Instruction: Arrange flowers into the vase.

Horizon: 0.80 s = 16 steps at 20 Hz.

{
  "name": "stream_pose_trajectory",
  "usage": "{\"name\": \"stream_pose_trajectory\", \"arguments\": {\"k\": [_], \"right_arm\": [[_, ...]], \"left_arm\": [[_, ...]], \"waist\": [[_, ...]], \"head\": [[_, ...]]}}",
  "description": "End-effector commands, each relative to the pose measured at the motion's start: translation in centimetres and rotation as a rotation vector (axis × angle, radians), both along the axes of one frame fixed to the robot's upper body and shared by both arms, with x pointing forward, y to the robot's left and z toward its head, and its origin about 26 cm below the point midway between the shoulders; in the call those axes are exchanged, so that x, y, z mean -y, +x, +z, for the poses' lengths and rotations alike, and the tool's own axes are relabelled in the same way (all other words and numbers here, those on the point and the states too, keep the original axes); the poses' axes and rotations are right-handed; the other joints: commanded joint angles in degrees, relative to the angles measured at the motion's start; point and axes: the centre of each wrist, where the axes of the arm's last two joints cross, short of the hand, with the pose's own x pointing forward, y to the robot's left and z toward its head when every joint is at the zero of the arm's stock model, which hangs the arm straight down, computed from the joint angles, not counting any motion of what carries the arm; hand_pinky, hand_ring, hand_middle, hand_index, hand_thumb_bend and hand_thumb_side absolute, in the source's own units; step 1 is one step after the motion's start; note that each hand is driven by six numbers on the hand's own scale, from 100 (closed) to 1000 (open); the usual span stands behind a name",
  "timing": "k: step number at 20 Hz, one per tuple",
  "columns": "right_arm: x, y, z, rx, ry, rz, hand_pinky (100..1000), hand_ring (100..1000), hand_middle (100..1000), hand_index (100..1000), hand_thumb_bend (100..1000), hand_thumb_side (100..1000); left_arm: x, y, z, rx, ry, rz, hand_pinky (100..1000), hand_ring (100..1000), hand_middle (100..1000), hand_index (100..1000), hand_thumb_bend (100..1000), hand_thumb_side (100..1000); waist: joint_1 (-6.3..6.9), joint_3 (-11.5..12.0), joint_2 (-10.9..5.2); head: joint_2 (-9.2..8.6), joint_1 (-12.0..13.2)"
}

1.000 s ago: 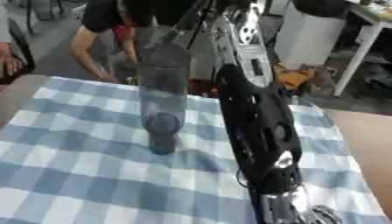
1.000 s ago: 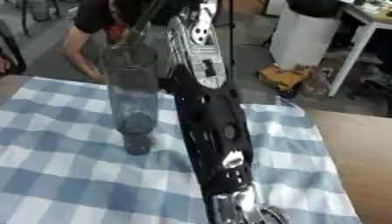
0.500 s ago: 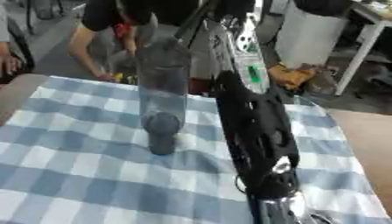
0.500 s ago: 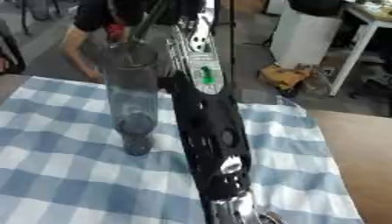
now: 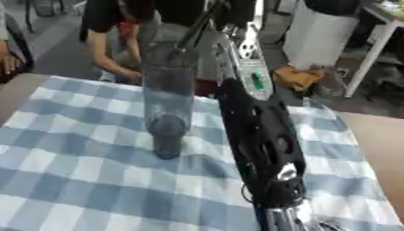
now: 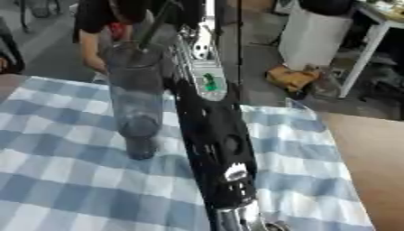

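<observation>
Blue-and-white checked cloth (image 5: 71,180) covers most of my table, soft fabric, lying flat; bare brown tabletop (image 5: 378,140) shows along the right edge. My right arm (image 5: 264,135) is the biggest thing on it: glossy black shell, silver section higher up with a small green light, running from the bottom edge up toward the top of the view, past the vase on its right side. Silver joint at the bottom of the frame. The hand on that arm sits up at the top edge above the vase, dark and blurred, so I cannot tell whether its fingers are spread, pressed together or pinching anything. A thin dark stem (image 5: 197,29) slants from that area down to the vase mouth; cannot tell if the fingers hold it. No bloom can be made out.

Vase (image 5: 167,99): tall clear glass cylinder, upright on the cloth, centre-left, just left of my arm. Dark rounded mass in its lower part, narrow dark base touching the cloth.

My left hand shows in neither view.
</observation>
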Motion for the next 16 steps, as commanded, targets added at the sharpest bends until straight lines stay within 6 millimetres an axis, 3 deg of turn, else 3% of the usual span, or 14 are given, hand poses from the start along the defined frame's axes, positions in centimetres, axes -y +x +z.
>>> {"name": "stream_pose_trajectory", "arguments": {"k": [1, 16], "right_arm": [[-0.2, -0.5, 1.4, 0.043, -0.021, -0.014, 100, 100, 100, 100, 100, 798], [0.7, 0.9, 1.3, -0.029, -0.122, -0.084, 100, 100, 100, 100, 100, 807]], "left_arm": [[-0.1, -0.2, 0.8, 0.031, 0.027, -0.001, 512, 606, 497, 870, 100, 895], [-0.3, -0.2, 0.7, 0.020, 0.032, 0.005, 512, 605, 497, 870, 100, 896]], "waist": [[0.45, 0.11, -1.04], [-0.41, 0.01, -1.32]], "head": [[-0.96, -0.25], [-0.64, -0.69]]}}
